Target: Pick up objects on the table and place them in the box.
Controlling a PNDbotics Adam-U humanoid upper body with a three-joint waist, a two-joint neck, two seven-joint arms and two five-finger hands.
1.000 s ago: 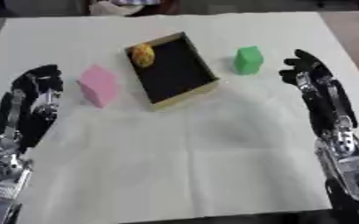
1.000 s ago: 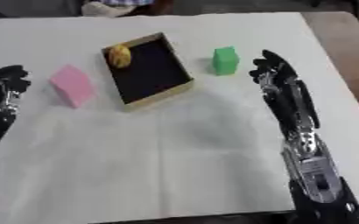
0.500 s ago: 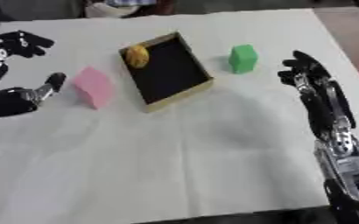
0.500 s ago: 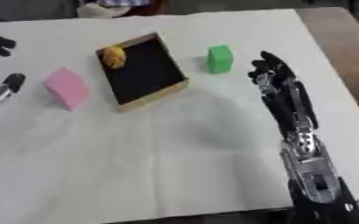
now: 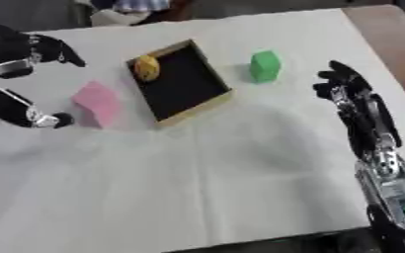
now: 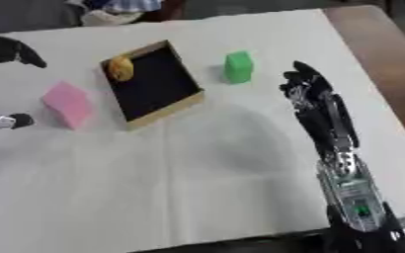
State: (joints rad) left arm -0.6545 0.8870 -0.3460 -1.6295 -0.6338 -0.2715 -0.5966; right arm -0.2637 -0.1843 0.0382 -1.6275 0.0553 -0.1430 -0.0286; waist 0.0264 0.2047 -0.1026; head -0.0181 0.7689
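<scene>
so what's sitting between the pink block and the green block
The box, with a yellow object in its far corner, lies between the pink block and the green block; the left eye view shows it.

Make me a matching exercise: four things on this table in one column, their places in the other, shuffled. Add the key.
Things:
1. pink block
2. green block
3. yellow object
4. right hand

Places:
A. inside the box, at its far end
B. right of the box, on the cloth
C. left of the box, on the cloth
D. over the table's right side, open

Pairs: 1-C, 2-B, 3-A, 4-D
</scene>
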